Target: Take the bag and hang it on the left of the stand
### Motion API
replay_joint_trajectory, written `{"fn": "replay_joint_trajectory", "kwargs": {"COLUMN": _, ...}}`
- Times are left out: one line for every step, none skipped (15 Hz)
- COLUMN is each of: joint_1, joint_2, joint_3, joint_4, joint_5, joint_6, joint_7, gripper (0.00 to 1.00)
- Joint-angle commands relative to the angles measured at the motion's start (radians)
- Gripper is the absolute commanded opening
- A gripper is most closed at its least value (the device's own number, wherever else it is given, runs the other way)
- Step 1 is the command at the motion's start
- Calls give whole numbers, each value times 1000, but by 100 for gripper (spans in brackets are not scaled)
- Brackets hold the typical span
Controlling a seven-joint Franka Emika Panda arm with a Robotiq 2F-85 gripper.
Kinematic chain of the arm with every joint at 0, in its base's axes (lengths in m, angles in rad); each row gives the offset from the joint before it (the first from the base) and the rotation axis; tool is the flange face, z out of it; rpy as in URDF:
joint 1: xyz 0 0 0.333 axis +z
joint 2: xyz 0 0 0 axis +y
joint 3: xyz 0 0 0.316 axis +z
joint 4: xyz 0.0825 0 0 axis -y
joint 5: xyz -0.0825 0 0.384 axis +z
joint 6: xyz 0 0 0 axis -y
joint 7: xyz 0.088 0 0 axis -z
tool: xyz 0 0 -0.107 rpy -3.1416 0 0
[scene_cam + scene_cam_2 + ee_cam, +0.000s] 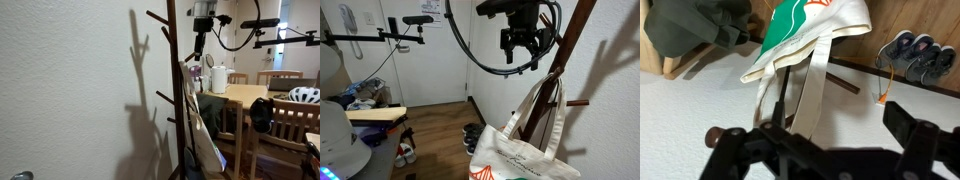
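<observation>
The cream canvas bag (515,160) hangs by its long handles from a peg of the tall dark brown stand (570,45). Both also show in an exterior view, the bag (205,140) low beside the stand (174,90). In the wrist view the bag's green and orange print (815,20) lies below me, with the handles draped over a stand peg (845,83). My gripper (521,62) is open and empty, up beside the stand's top and above the handles, apart from them. It also shows in an exterior view (200,45) and the wrist view (835,125).
A white wall (70,90) stands close behind the stand. A wooden table (245,95) with a white paper towel roll, chairs (290,125) and a helmet (305,95) are nearby. Shoes (910,55) lie on the floor, and a dark green garment (690,25) hangs near the bag.
</observation>
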Motion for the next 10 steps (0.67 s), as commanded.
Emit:
{"fn": "replay_joint_trajectory", "kwargs": {"joint_1": -9, "joint_2": -4, "joint_3": 3, "joint_4": -7, "joint_5": 18, "joint_6": 41, "joint_7": 14, "gripper": 100}}
{"fn": "replay_joint_trajectory", "kwargs": {"joint_1": -11, "joint_2": 10, "joint_3": -1, "joint_4": -10, "joint_5": 38, "joint_6": 98, "joint_7": 35, "gripper": 100}}
{"fn": "replay_joint_trajectory", "kwargs": {"joint_1": -12, "joint_2": 22, "joint_3": -4, "joint_4": -7, "joint_5": 55, "joint_6": 137, "joint_7": 51, "gripper": 100}}
{"fn": "replay_joint_trajectory", "kwargs": {"joint_1": -10, "joint_2": 50, "joint_3": -10, "joint_4": 3, "joint_5": 86, "joint_6": 187, "joint_7": 51, "gripper": 100}}
{"fn": "replay_joint_trajectory", "kwargs": {"joint_1": -12, "joint_2": 70, "joint_3": -12, "joint_4": 9, "joint_5": 106, "joint_6": 227, "joint_7": 67, "gripper": 100}}
{"fn": "replay_joint_trajectory", "kwargs": {"joint_1": -12, "joint_2": 88, "joint_3": -15, "joint_4": 14, "joint_5": 135, "joint_6": 249, "joint_7": 67, "gripper": 100}}
{"fn": "replay_joint_trajectory", "kwargs": {"joint_1": -11, "joint_2": 102, "joint_3": -18, "joint_4": 11, "joint_5": 176, "joint_6": 274, "joint_7": 69, "gripper": 100}}
{"fn": "replay_joint_trajectory", "kwargs": {"joint_1": -11, "joint_2": 112, "joint_3": -17, "joint_4": 5, "joint_5": 208, "joint_6": 278, "joint_7": 84, "gripper": 100}}
{"fn": "replay_joint_trajectory", "kwargs": {"joint_1": -11, "joint_2": 117, "joint_3": -15, "joint_4": -1, "joint_5": 233, "joint_6": 280, "joint_7": 88, "gripper": 100}}
{"fn": "replay_joint_trajectory", "kwargs": {"joint_1": -12, "joint_2": 104, "joint_3": -6, "joint_4": -23, "joint_5": 227, "joint_6": 283, "joint_7": 130, "gripper": 100}}
